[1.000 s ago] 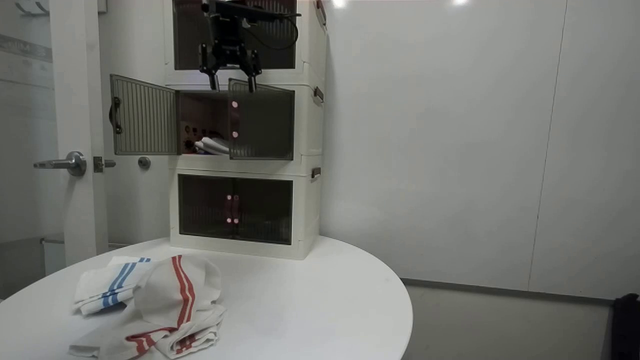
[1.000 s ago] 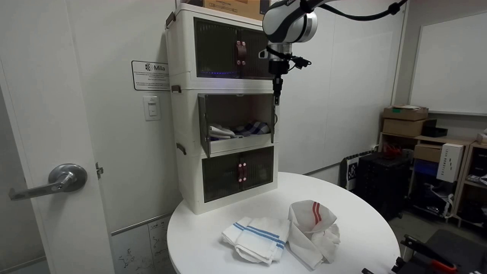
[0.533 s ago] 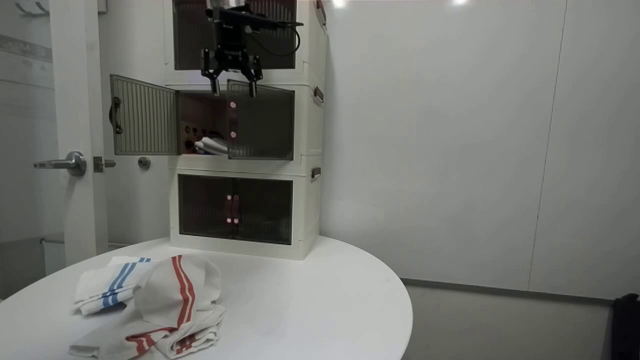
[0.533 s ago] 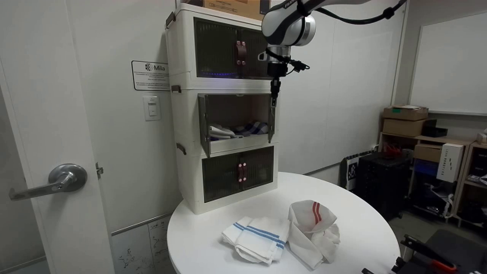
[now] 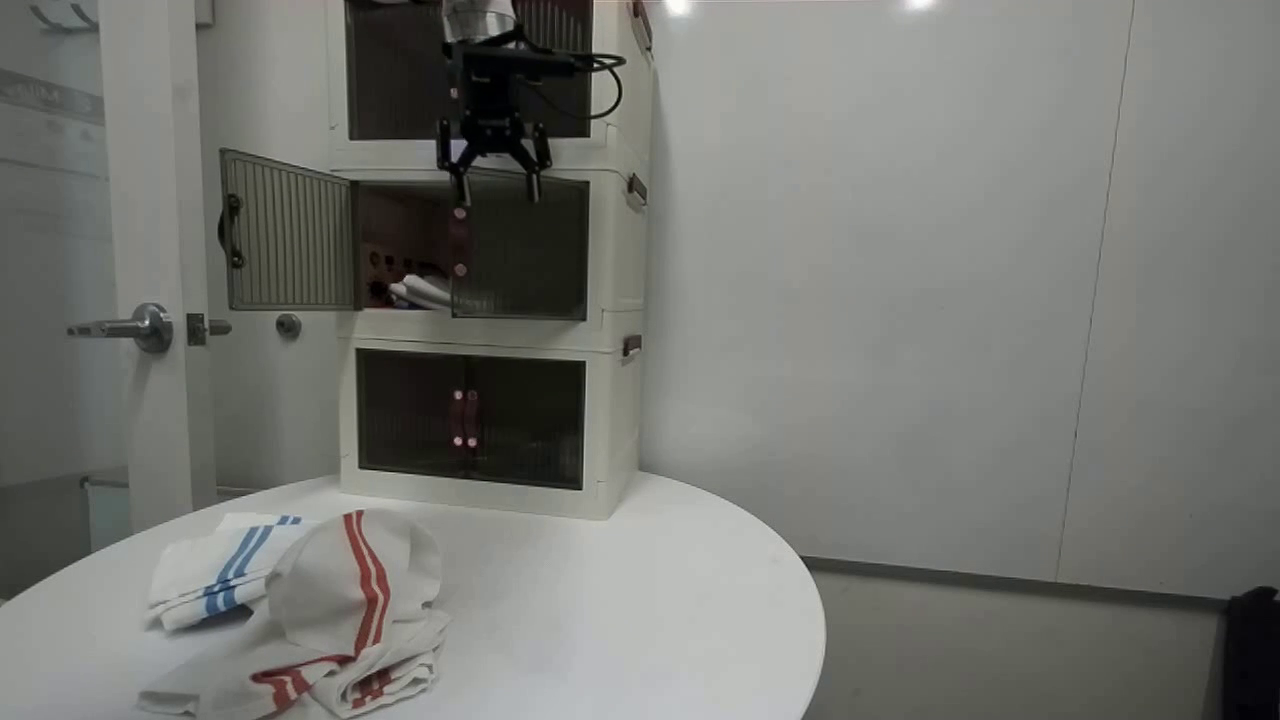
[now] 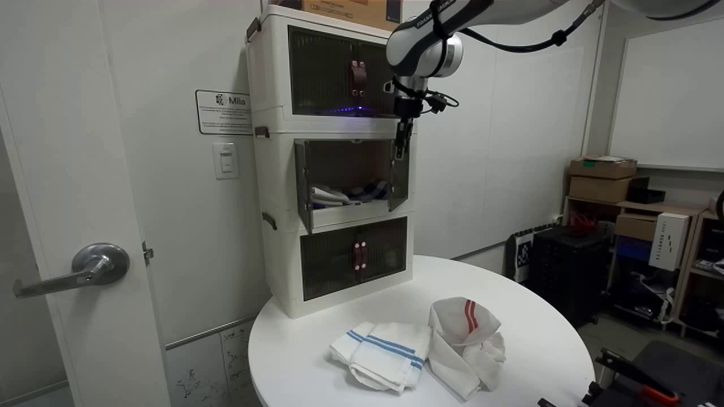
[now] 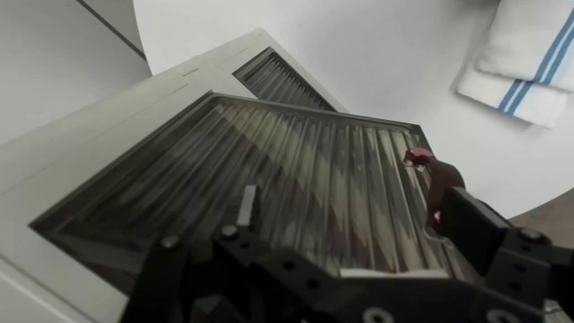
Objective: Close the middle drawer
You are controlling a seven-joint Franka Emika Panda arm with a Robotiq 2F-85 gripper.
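The middle drawer [image 5: 470, 326] is the centre unit of the white cabinet, with two ribbed grey-brown doors. In both exterior views its left door [image 5: 290, 235] [image 6: 304, 183] stands wide open. Its right door [image 5: 525, 260] [image 6: 399, 181] is partly open, angled outward. My gripper [image 5: 498, 190] [image 6: 400, 152] is open and empty, pointing down at the upper part of the right door's outer face; contact is unclear. In the wrist view the right door [image 7: 314, 152] lies below the spread fingers [image 7: 361, 211], one finger overlapping its reddish-brown handle [image 7: 441, 184].
The top unit [image 6: 322, 73] and bottom unit [image 6: 334, 260] have shut doors. Folded cloths [image 6: 328, 196] lie inside the middle unit. A blue-striped towel [image 6: 384, 353] and a red-striped towel [image 6: 466, 345] lie on the round white table [image 6: 543, 350]. A box [image 6: 350, 11] sits on top.
My gripper has moved right and slightly down in the exterior view that faces the cabinet front. The right door has swung partway inward. The left door has not moved.
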